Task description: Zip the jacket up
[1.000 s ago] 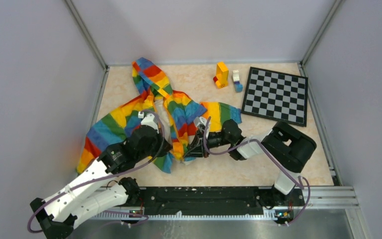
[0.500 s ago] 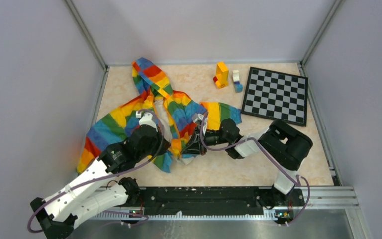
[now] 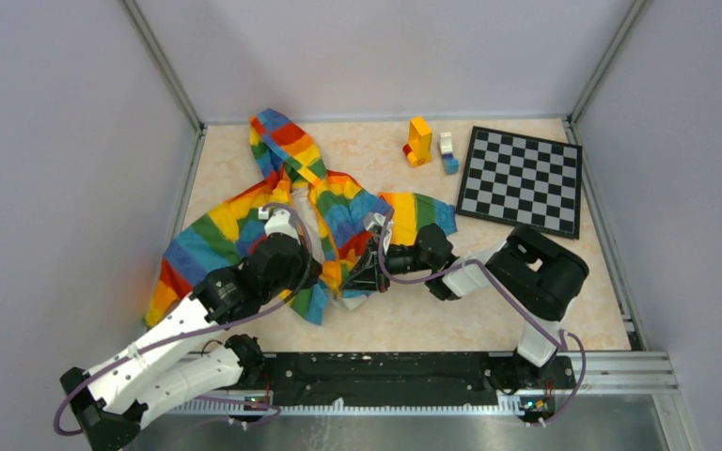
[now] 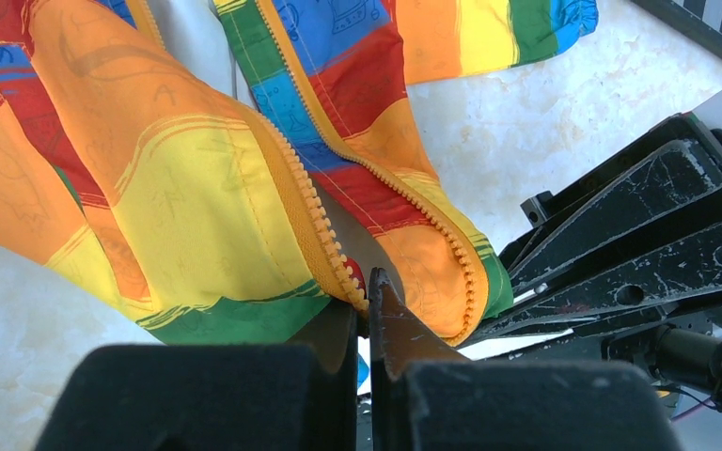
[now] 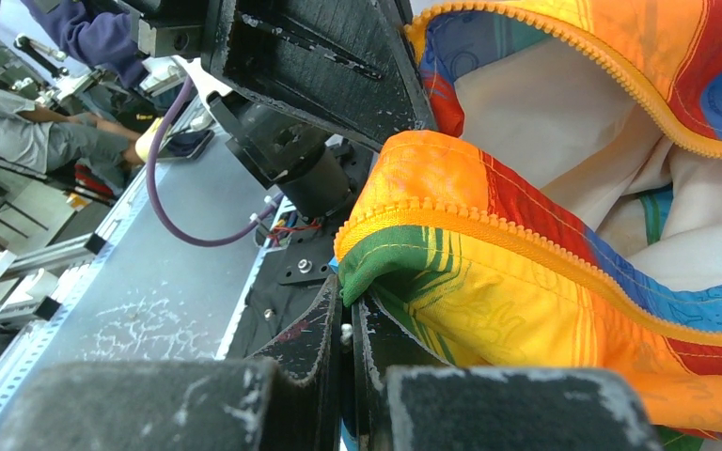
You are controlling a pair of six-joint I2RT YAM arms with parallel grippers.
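- Jacket (image 3: pixel 348 209) lies open-fronted on the tabletop (image 3: pixel 414 324), left of centre, with the hood toward the far wall and the hem toward the arm bases.
- Left jaws: almost closed. They appear to pinch the lower end of one orange zipper strip (image 4: pixel 312 221) with their tips only.
- Right jaws: closed on the green hem corner (image 5: pixel 390 265) of the other front panel, just below its teeth.
- The two zipper ends are near each other but not joined. We cannot find the slider in any view.
- Risks, as we judge them:
  - The tip-only hold on the left could slip once the fabric is tensioned.
  - Limp cloth may fold over the teeth during alignment.
  - The right arm's black links sit just beside the left jaws, so closing in further could knock them together.
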